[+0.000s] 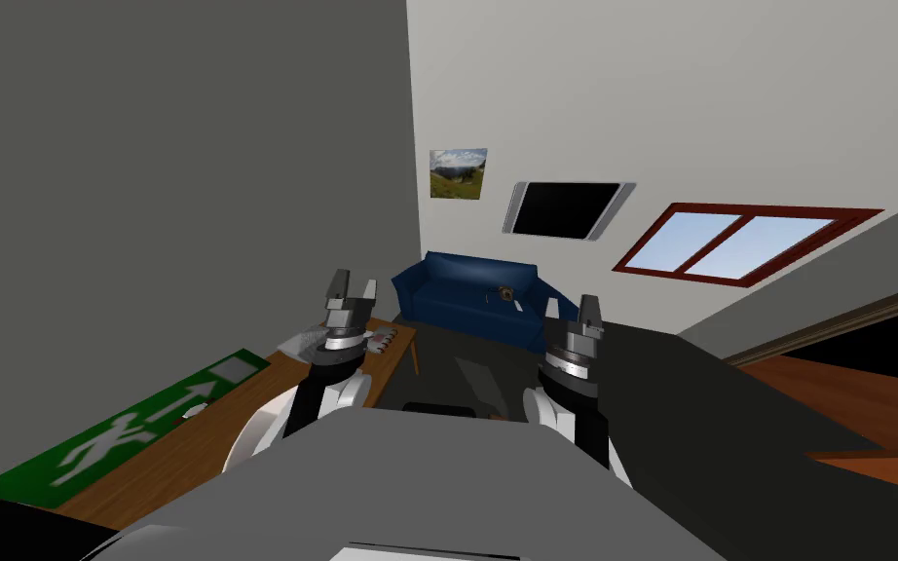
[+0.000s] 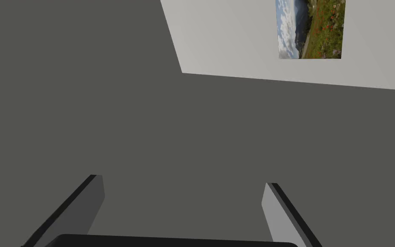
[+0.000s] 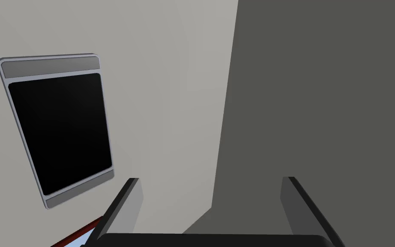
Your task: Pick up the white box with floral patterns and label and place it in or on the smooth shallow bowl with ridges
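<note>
The small white box with reddish markings [image 1: 386, 338] lies at the far end of a long brown wooden counter [image 1: 169, 460], just beside the left wrist, on the side toward the robot's middle. Across that wrist sits a pale grey rough-textured block [image 1: 301, 342], partly hidden behind the arm. Box and block are near each other, with the wrist between them in the head view.

The left end effector [image 1: 354, 289] is held above the box, well clear of it, and points up and away from the counter rather than down at it. Its forearm rises from the shoulder over the counter's far end. The right end effector [image 1: 589, 310] is raised to about the same height on the other side of the chest, off the counter and well apart from the box.

In the left wrist view the two light grey fingers [image 2: 94, 198] stand wide apart with nothing between them, facing a wall. The right arm's fingers [image 3: 135, 198] are likewise spread and empty.

The head view gives the counter and what it carries. Nearer the robot a flat green sign with a white running figure and arrow [image 1: 106, 443] is on the wall beside the counter, with a small white object [image 1: 194, 411] just beside it. Beyond the counter's end stands a dark blue sofa [image 1: 467, 284] against the far wall.
</note>
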{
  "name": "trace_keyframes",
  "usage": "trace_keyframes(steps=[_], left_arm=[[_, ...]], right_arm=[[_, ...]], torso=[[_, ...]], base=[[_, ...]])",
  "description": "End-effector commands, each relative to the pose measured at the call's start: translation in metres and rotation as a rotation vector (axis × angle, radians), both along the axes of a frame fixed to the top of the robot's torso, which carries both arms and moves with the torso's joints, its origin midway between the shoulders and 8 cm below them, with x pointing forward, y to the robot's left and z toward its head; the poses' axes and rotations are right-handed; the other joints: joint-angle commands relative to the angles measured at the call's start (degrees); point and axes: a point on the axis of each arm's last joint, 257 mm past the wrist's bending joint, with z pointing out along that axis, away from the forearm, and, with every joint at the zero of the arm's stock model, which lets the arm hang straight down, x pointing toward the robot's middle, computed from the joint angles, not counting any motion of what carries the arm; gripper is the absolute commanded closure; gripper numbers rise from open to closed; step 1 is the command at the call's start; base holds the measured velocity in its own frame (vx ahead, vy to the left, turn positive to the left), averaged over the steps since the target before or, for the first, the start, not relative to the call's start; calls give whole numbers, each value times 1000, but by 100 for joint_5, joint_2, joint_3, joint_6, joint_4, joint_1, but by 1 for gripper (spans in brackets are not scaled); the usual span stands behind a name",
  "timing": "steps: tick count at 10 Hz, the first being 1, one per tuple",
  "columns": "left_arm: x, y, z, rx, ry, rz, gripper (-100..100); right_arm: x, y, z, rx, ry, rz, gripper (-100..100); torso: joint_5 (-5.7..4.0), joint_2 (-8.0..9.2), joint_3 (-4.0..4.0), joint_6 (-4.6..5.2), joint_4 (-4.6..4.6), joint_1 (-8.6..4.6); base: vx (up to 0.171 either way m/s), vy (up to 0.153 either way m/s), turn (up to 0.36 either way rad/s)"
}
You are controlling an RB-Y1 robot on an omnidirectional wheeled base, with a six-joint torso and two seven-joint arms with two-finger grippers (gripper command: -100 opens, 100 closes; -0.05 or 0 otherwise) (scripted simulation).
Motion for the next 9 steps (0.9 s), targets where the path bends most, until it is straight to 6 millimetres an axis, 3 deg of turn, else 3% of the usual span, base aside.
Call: trace_keyframes(steps=[1, 5, 9], left_arm=[[7, 5, -10, 38, 35, 1, -100], [26, 36, -40, 75, 136, 48, -100], [46, 94, -82, 59, 273, 141, -100]], right_arm=[[0, 0, 0, 0, 0, 0, 0], [0, 0, 0, 0, 0, 0, 0], [0, 0, 0, 0, 0, 0, 0]], torso=[[0, 0, 0, 0, 0, 0], [-10, 3, 2, 0, 1, -45], [-11, -2, -1, 0, 0, -44]], base=[[-13, -84, 34], [-14, -130, 67], [-2, -127, 92]])
